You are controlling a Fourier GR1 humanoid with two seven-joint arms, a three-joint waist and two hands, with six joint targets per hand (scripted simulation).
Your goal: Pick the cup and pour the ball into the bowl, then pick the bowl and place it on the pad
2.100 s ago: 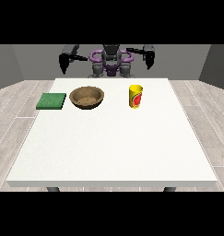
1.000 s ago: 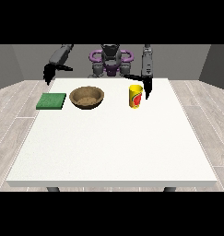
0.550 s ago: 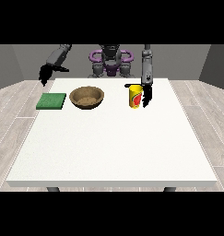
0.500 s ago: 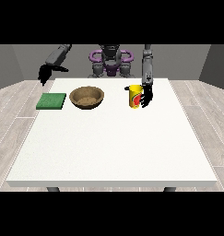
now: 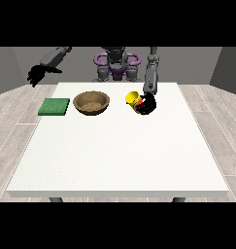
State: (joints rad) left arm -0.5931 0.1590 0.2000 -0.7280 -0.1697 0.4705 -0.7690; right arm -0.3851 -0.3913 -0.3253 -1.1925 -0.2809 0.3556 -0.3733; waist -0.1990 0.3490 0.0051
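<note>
A yellow cup (image 5: 134, 100) with a red mark is tilted, its mouth turned toward the view's left, just above the white table (image 5: 119, 151). The hand at the view's right (image 5: 148, 103) is curled round its lower end. A brown bowl (image 5: 92, 102) rests on the table to the left of the cup, a small gap between them. A flat green pad (image 5: 54, 106) lies left of the bowl. The hand at the view's left (image 5: 37, 74) hangs raised in the air past the table's far left corner, fingers spread, holding nothing. No ball is visible.
The robot's torso (image 5: 116, 64) stands behind the table's far edge. The wide front part of the table lies between the objects and the camera. Grey plank floor surrounds the table.
The hand at the view's right came down onto the cup, closed round it and tipped it toward the bowl. The other hand rose and swung out to the view's left.
</note>
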